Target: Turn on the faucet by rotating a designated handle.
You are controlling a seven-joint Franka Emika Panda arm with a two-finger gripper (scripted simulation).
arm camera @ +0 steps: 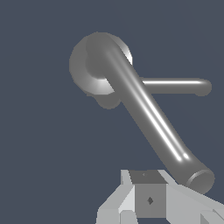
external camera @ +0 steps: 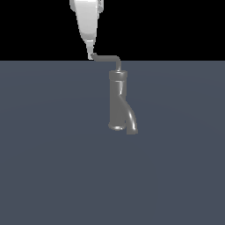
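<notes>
The grey faucet (external camera: pixel 117 99) stands upright on the dark floor, with a collar near its top and a short curved spout (external camera: pixel 131 124) at its base. The thin handle (external camera: pixel 107 57) runs from the faucet's top toward the exterior view's left and ends in a small upturned tip. My white gripper (external camera: pixel 90 53) comes down from above, its fingers together, right at that tip. In the wrist view the handle (arm camera: pixel 148 116) runs from the faucet top (arm camera: pixel 94 65) to beside my gripper (arm camera: pixel 149 192). The fingers hold nothing. The spout (arm camera: pixel 177 85) shows farther below.
A flat dark blue-grey floor (external camera: pixel 52 167) spreads around the faucet, with a black background above it. Nothing else is in view.
</notes>
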